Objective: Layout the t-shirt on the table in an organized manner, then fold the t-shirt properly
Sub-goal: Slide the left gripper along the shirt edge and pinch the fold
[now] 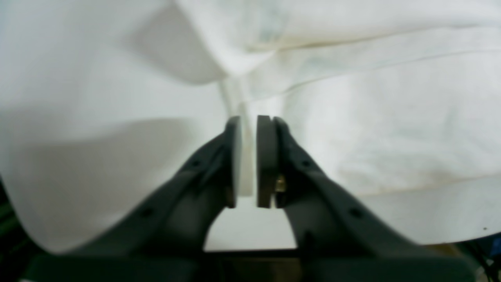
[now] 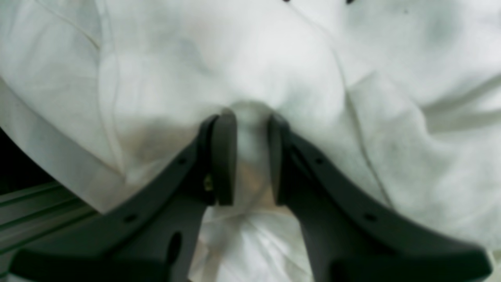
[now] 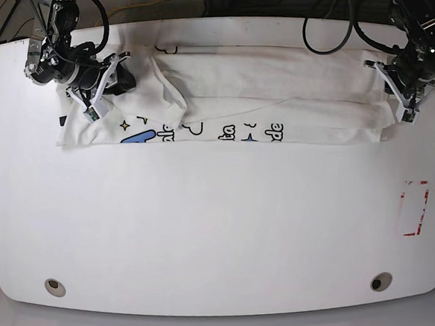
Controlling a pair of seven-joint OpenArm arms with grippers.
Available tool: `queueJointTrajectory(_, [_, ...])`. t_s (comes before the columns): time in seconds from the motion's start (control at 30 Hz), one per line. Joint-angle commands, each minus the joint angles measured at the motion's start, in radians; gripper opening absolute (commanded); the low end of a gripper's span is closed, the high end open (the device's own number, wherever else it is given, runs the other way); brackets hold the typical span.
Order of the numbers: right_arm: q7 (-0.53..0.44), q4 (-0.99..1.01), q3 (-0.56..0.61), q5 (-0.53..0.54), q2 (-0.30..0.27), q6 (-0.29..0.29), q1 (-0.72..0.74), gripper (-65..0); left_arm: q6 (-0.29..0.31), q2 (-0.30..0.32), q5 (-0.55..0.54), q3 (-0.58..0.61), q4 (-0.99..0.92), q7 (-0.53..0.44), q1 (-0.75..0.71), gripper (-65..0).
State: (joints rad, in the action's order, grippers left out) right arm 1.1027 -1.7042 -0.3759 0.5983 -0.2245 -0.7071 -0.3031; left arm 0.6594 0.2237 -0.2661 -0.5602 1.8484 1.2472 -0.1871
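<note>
T-shirt cloth stretches in a long, loosely folded band across the upper part of the white tabletop, printed letters and a blue shape showing along its lower edge. Nearer, at the bottom of the base view, sit two round holes, with a red dashed rectangle at right. Farther up, the left hand at the upper right has a thin fold of cloth between its narrowly parted pads; whether it grips I cannot tell. At upper left, the right hand is clamped on a bunched wad of the shirt.
</note>
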Motion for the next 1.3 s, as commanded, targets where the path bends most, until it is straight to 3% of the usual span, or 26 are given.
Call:
queueJointTrajectory(0.0, [0.026,-0.003,-0.004,-0.036,-0.009,0.009,-0.003,-50.6,0.0,0.016,-0.006,-0.028,0.015,-0.005,0.01,-48.8])
queueJointTrajectory(0.23, [0.026,-0.003,-0.002,-0.036,0.001,0.009,-0.003,-50.6,0.0,0.013,-0.008,-0.073,0.02,-0.002,0.051,-32.5])
queueJointTrajectory(0.37, [0.026,-0.003,-0.004,-0.036,0.009,0.009,-0.003,-50.6,0.0,0.012,-0.008,-0.099,0.015,-0.002,0.09,-27.6])
queueJointTrajectory(0.77, [0.026,-0.006,-0.002,-0.036,0.017,0.009,-0.003,-50.6,-0.007,-0.008,0.001,-0.091,-0.077,-0.001,0.203,-27.4])
queueJointTrajectory(1.27, [0.026,-0.004,-0.004,-0.036,0.015,0.009,-0.006,-50.6,-0.007,-0.011,0.0,-0.087,-0.25,-0.045,0.239,-27.5])
